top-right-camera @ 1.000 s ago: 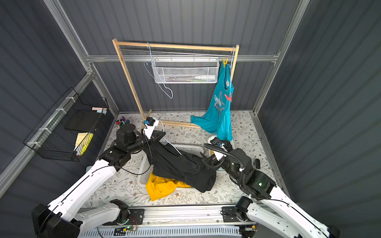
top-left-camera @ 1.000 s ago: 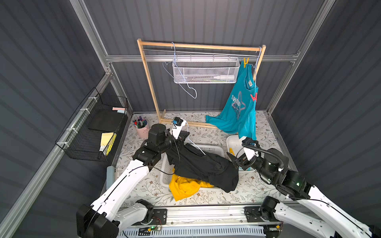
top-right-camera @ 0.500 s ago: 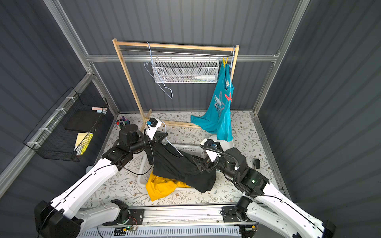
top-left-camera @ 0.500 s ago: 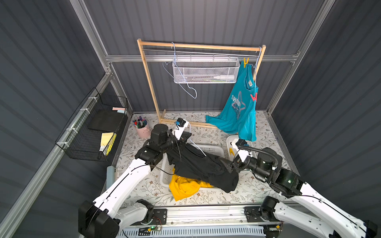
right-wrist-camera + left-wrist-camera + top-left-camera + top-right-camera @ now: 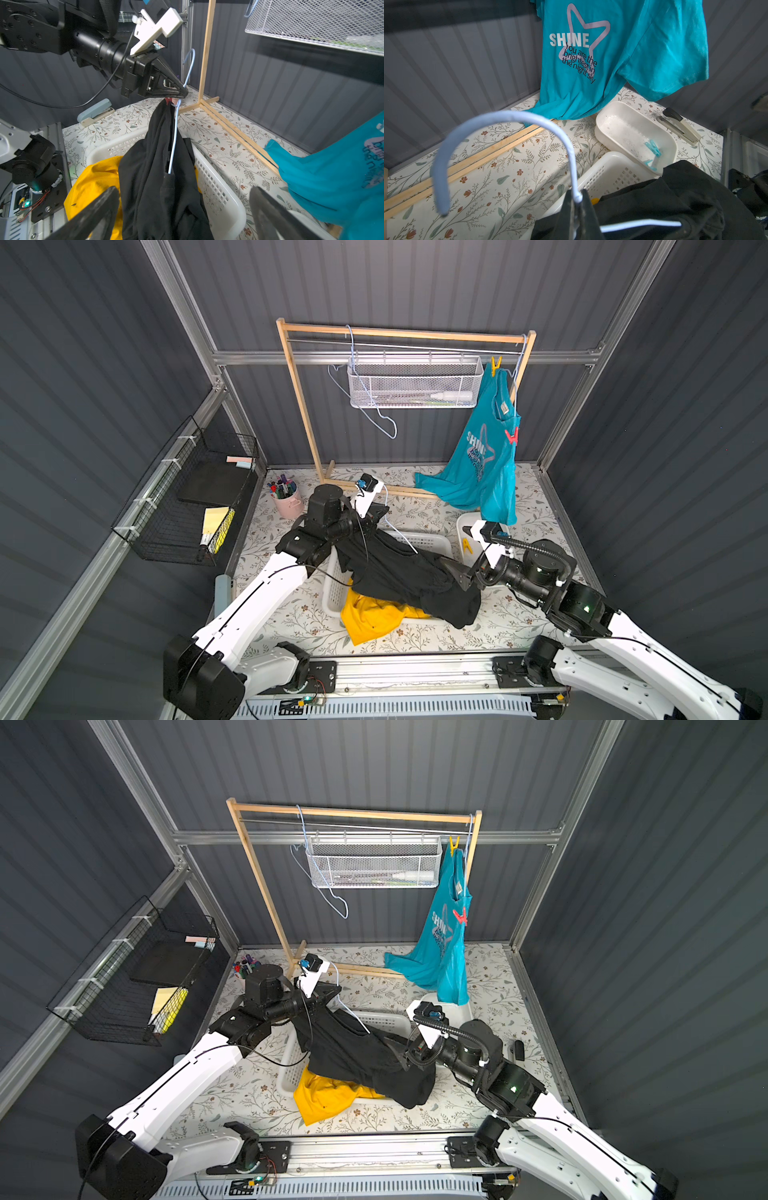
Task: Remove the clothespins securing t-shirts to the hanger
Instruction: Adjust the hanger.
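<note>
Over the white basket [image 5: 218,193]: left fingers [image 5: 166,93] pinched on blue hanger [image 5: 173,141] neck, black t-shirt [image 5: 149,166] draped; right fingers [image 5: 97,209] spread wide, one either side of shirt.

The black t-shirt [image 5: 162,166] hides most of the blue hanger [image 5: 173,145] below its neck.

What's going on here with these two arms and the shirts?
The left gripper is shut on the neck of a light blue hanger, holding the black t-shirt over the white basket and the yellow t-shirt. The right gripper is open, its jaws either side of the black cloth. The teal t-shirt hangs from the wooden rack, pinned by a yellow clothespin and a red clothespin.
</note>
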